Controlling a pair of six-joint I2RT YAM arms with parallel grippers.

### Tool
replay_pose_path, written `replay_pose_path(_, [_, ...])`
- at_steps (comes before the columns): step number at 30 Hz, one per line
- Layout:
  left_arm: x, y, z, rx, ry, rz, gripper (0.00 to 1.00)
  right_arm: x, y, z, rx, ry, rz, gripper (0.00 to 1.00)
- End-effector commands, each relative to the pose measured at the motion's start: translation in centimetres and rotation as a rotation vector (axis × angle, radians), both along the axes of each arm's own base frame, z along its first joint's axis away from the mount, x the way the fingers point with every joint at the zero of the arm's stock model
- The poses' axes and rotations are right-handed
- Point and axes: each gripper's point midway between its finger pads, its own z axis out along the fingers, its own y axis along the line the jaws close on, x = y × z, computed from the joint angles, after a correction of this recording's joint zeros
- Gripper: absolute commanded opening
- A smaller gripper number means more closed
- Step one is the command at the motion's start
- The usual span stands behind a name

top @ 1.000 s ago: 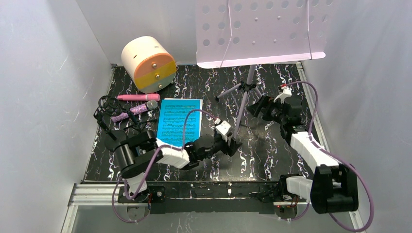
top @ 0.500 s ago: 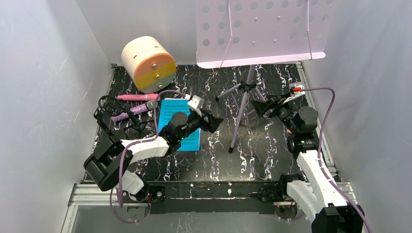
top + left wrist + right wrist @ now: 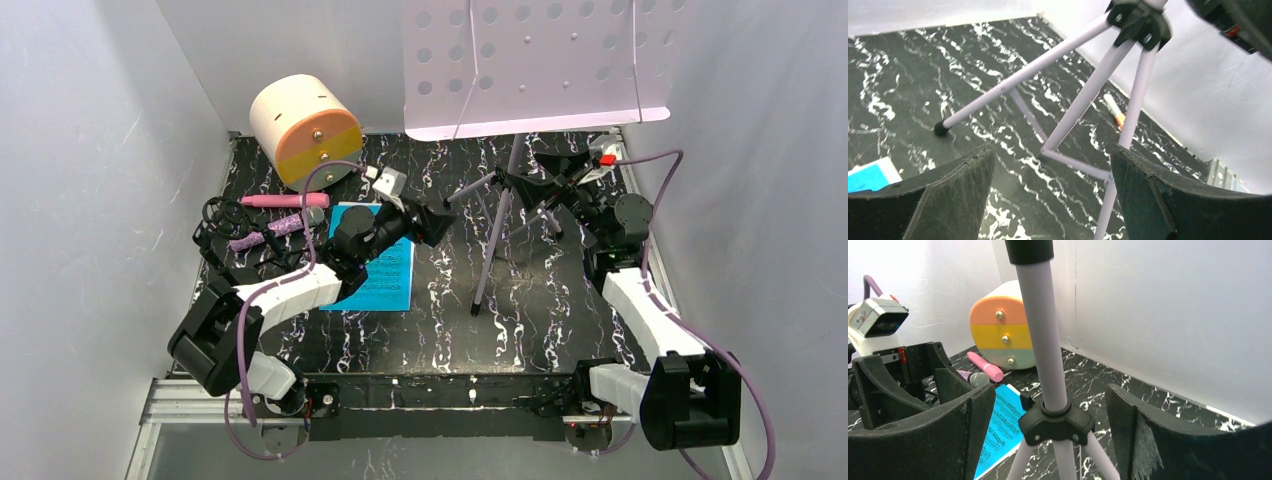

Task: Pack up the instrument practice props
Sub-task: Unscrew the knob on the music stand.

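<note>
Two arms flank the lilac perforated music rack on tripod legs (image 3: 535, 65), which stands at the far middle of the black marbled table (image 3: 560, 320), its pole upright and panel at the top.

The right gripper (image 3: 540, 178) is spread wide either side of the pole just above the black leg hub (image 3: 1055, 422), pads clear (right wrist view only).

The left gripper (image 3: 437, 222) is likewise spread, facing the legs and touching nothing.

The left wrist view alone shows a small white orange-tipped stick (image 3: 1113, 111) lying beyond the legs.
</note>
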Motion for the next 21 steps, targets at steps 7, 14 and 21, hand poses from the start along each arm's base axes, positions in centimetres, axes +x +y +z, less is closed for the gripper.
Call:
replay_pose_path(7, [0.9, -3.7, 4.6, -0.063, -0.065, -0.146, 0.82, 0.9, 1.8, 3.4, -0.020, -0.157, 0.111, 0.80])
replay_pose_path(14, [2.1, -4.7, 6.0, -0.067, -0.095, -0.153, 0.81, 2.4, 2.6, 1.1, -0.060, -0.110, 0.156, 0.64])
replay_pose_path(21, [1.8, -6.6, 6.0, -0.048, -0.117, -0.262, 0.81, 2.6, 2.8, -0.1, -0.095, -0.084, 0.166, 0.38])
